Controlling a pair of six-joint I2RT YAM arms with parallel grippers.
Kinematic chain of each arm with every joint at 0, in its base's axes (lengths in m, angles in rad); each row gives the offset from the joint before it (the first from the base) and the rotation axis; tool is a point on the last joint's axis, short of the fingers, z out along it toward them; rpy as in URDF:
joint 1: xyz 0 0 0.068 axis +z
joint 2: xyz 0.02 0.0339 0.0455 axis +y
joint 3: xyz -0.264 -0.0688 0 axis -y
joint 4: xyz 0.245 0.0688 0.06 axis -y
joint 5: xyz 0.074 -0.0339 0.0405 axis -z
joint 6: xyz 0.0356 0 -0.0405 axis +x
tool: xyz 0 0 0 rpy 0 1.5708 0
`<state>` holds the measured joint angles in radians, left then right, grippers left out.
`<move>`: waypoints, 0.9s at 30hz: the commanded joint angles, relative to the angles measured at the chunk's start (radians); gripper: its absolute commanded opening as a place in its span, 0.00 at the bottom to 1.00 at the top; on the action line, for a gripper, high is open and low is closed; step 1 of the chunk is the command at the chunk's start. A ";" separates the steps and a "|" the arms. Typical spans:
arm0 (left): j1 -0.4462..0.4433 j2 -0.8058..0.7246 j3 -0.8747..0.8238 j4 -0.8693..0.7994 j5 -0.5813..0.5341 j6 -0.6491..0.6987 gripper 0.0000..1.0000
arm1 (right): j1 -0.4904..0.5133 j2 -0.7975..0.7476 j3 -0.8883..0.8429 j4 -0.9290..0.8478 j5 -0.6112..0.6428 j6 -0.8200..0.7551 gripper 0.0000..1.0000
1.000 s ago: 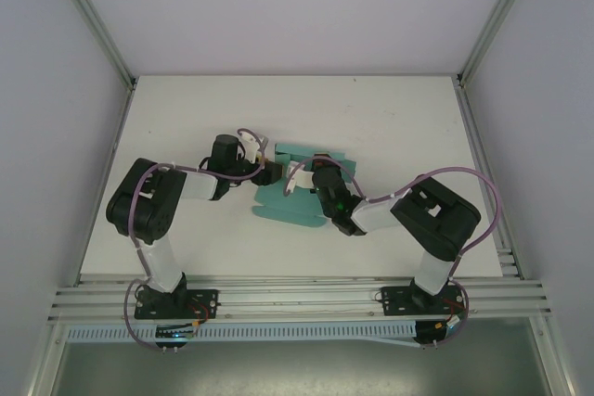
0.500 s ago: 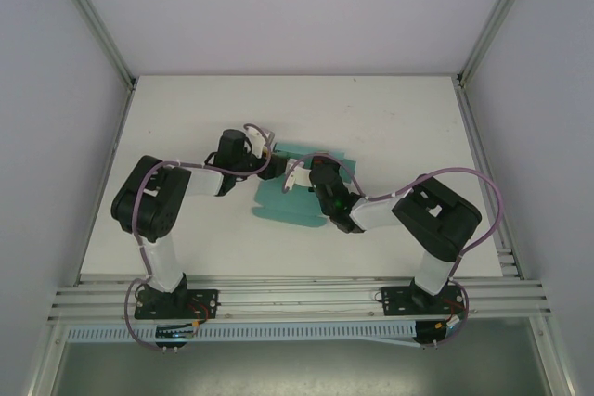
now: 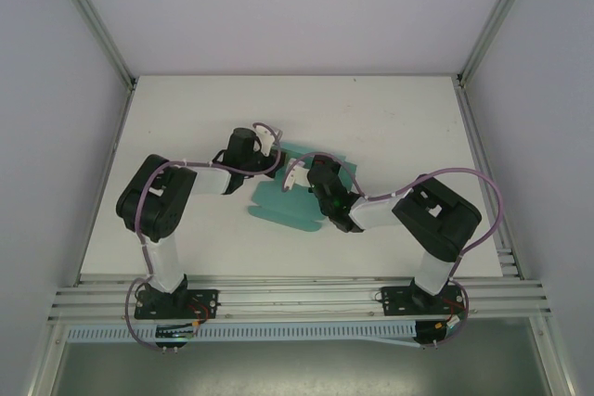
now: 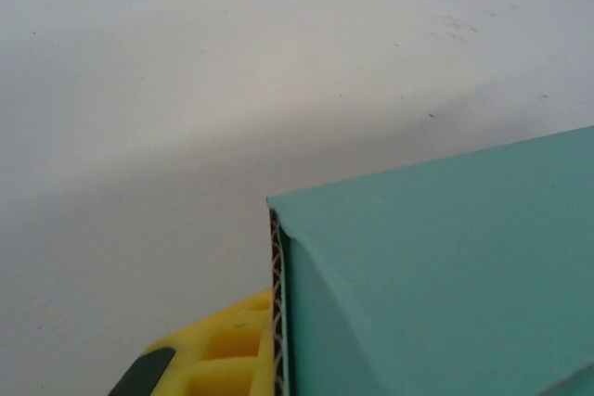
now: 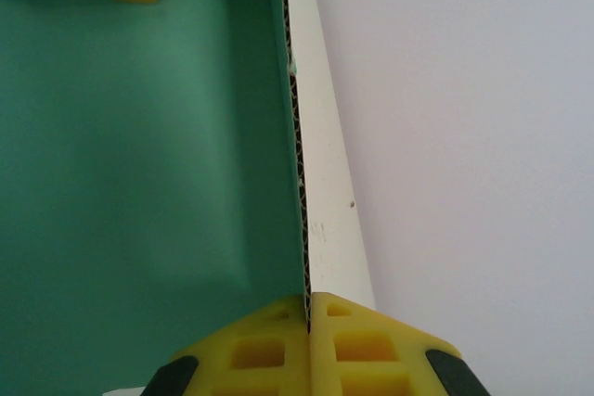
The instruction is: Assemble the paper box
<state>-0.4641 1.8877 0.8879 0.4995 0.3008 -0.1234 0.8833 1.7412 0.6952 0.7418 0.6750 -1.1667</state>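
The paper box [image 3: 281, 211] is a teal-green corrugated card lying mid-table, partly folded. My right gripper [image 3: 299, 176] is shut on one upright wall of it: in the right wrist view both yellow fingers [image 5: 251, 354] pinch the card's edge, with the teal inside [image 5: 139, 155] to the left and the white outer face [image 5: 325, 192] to the right. My left gripper [image 3: 272, 159] is at the box's far-left corner. Its yellow finger [image 4: 218, 359] presses against a teal panel [image 4: 436, 266] at the corrugated edge. The other left finger is hidden behind the card.
The white table [image 3: 186, 118] has bare room to the left, right and behind the box. Metal frame posts [image 3: 93, 25] and pale walls enclose it. A rail [image 3: 297, 296] runs along the near edge by the arm bases.
My left gripper has moved right onto the box's far-left corner and closed from wide open. The right gripper kept its grip, and the card shifted slightly.
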 commanded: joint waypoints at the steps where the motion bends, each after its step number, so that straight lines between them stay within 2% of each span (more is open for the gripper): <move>1: -0.013 0.020 0.003 -0.097 -0.223 -0.006 0.00 | 0.014 -0.010 0.019 -0.055 0.007 0.042 0.00; 6: -0.021 0.028 0.005 -0.122 -0.307 -0.102 0.00 | 0.014 -0.011 0.032 -0.057 0.035 0.057 0.00; 8: -0.022 0.020 -0.002 -0.121 -0.258 -0.099 0.00 | 0.014 -0.012 0.033 -0.062 0.044 0.064 0.00; 9: -0.025 0.010 -0.012 -0.108 -0.231 -0.101 0.12 | 0.012 -0.011 0.033 -0.063 0.045 0.065 0.00; 12: -0.023 -0.036 -0.039 -0.089 -0.164 -0.107 0.37 | 0.010 -0.007 0.035 -0.060 0.054 0.067 0.00; 14: -0.022 -0.079 -0.053 -0.095 -0.127 -0.109 0.40 | 0.010 -0.003 0.037 -0.052 0.064 0.065 0.00; 15: -0.022 -0.101 -0.059 -0.102 -0.106 -0.110 0.47 | 0.010 -0.003 0.036 -0.053 0.065 0.064 0.00; 17: -0.022 -0.150 -0.080 -0.113 -0.068 -0.114 0.66 | 0.008 -0.004 0.040 -0.053 0.066 0.064 0.00; 18: -0.022 -0.170 -0.092 -0.117 -0.049 -0.113 0.81 | 0.010 -0.003 0.040 -0.051 0.066 0.061 0.00; 19: -0.022 -0.199 -0.107 -0.115 -0.040 -0.118 0.85 | 0.009 -0.004 0.039 -0.050 0.066 0.060 0.00; 22: -0.022 -0.252 -0.150 -0.103 -0.056 -0.133 0.87 | 0.009 -0.008 0.038 -0.047 0.066 0.056 0.00; 24: -0.021 -0.254 -0.166 -0.099 -0.102 -0.141 0.85 | 0.011 -0.011 0.037 -0.049 0.066 0.056 0.00; 25: -0.017 -0.247 -0.161 -0.112 -0.117 -0.151 0.77 | 0.012 -0.015 0.035 -0.048 0.065 0.055 0.00; 27: -0.014 -0.230 -0.145 -0.133 -0.108 -0.152 0.68 | 0.011 -0.020 0.033 -0.048 0.062 0.056 0.00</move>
<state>-0.4877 1.6413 0.7448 0.3996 0.2092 -0.2546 0.8856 1.7412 0.7177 0.6979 0.7181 -1.1236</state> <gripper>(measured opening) 0.703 0.043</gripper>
